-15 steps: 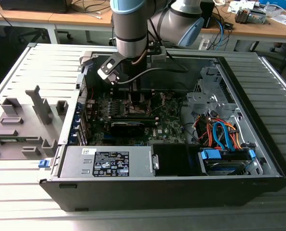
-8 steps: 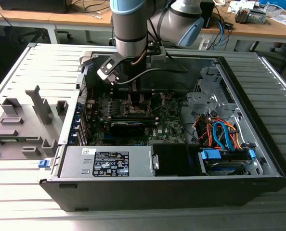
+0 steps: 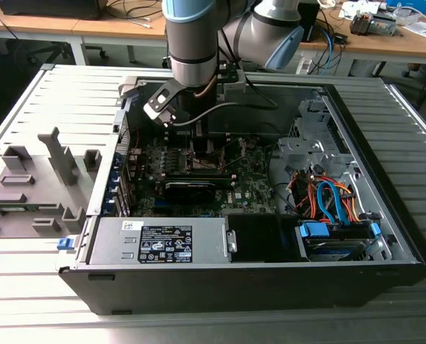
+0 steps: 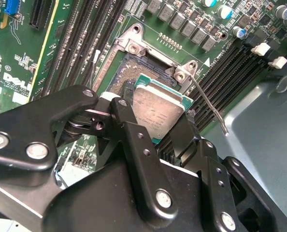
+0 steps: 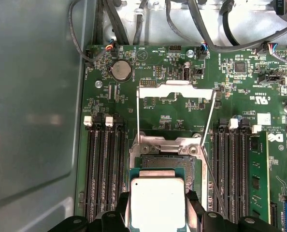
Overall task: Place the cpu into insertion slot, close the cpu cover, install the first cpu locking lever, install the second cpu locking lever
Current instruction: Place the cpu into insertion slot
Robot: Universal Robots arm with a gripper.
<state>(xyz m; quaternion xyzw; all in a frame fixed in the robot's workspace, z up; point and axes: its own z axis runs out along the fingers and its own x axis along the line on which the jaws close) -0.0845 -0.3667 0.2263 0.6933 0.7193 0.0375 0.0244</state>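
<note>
The cpu [image 4: 159,107], a small square chip with a silver-grey top and green edge, is held between my gripper's [image 4: 158,126] black fingers [image 4: 125,117], which are shut on its two sides. It hangs just over the insertion slot [image 4: 128,76], partly covering the dark centre. In the first wrist view the cpu [image 5: 157,203] sits over the near half of the insertion slot [image 5: 165,161]. The cpu cover [image 5: 175,88] stands flipped open beyond the socket. Two thin locking levers [image 5: 208,118] are raised beside it. In the exterior view the arm reaches down into the open computer case [image 3: 385,236].
Black memory slots [image 5: 105,164] flank the socket on both sides. A power supply [image 3: 159,242] lies at the case front, and orange and blue cables [image 3: 328,201] and a drive cage sit at the exterior view's right. A grey fixture [image 3: 34,186] stands outside the case on the left.
</note>
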